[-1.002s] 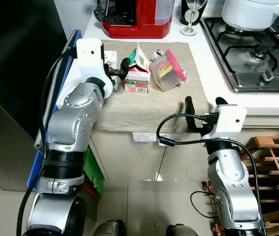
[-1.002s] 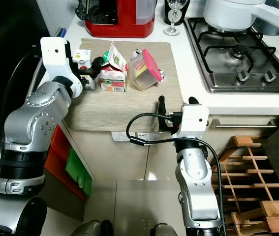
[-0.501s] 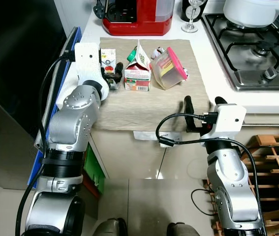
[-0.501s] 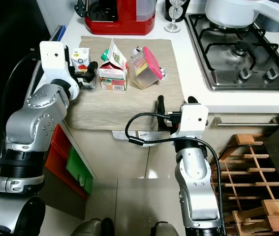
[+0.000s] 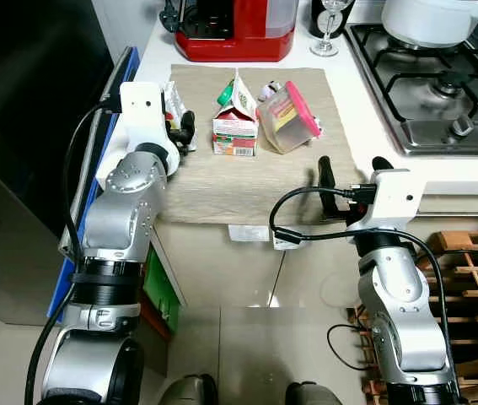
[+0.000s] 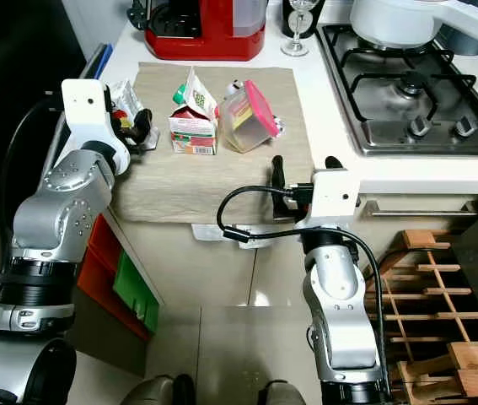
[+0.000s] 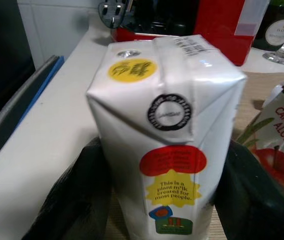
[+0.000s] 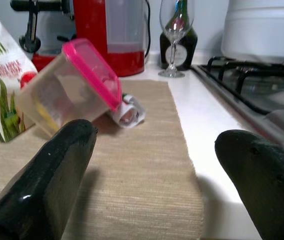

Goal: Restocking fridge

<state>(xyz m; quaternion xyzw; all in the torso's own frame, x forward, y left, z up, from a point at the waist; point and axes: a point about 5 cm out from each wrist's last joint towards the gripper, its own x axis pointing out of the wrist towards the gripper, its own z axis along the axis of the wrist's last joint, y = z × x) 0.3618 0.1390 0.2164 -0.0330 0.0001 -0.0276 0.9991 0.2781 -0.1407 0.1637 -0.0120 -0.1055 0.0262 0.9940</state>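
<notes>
Tilted since a moment ago, the small white plant-milk carton [image 7: 164, 130] sits gripped by the left hand [image 5: 175, 126] (right hand [image 6: 300, 169] spread open) at the counter's [image 5: 352, 110] nine o'clock.

Two silver jointed arms [image 5: 129, 219] are showing dotted screws; white wrist blocks [image 5: 390, 196] are trailing looped black cables [image 5: 293, 224]; black fingers [image 8: 56, 175] are gleaming.

Bare mat [image 5: 222, 190] lies open ahead of the right gripper [image 5: 346, 166], with the juice carton [image 5: 236, 126] and pink-lidded container [image 5: 289, 118] blocking passage at 11 o'clock.
</notes>
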